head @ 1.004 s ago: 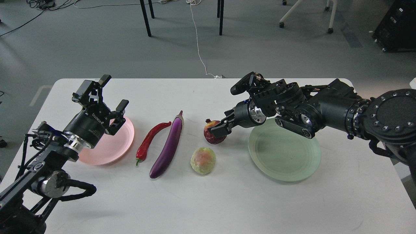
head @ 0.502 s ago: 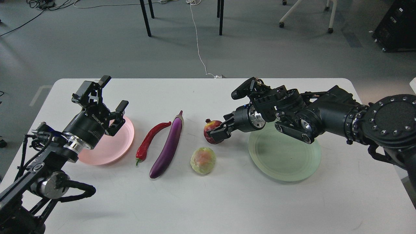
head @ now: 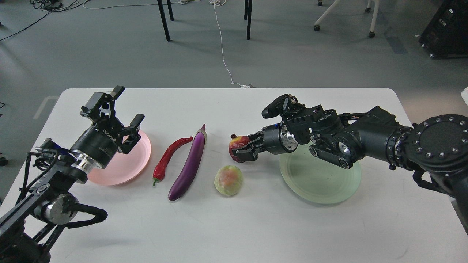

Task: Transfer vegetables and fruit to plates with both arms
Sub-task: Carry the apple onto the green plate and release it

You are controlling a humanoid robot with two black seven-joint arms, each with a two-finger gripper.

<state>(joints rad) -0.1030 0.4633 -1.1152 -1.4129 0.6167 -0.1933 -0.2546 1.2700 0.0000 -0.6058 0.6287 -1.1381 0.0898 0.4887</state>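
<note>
Meanwhile, Right Arm Takes the Pomegranate

Right gripper (head: pixel 244 148) has its jaws closed around the pomegranate (head: pixel 236 145) on the white bench (head: pixel 256 219), beside the green plate (head: pixel 320 177). Left gripper (head: pixel 122 109) hangs over the pink plate (head: pixel 122 164), jaws spread, empty.

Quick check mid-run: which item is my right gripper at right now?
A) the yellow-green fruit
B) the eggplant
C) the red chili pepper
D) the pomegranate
D: the right gripper has its fingers on either side of the pomegranate, which sits left of the green plate.
</note>
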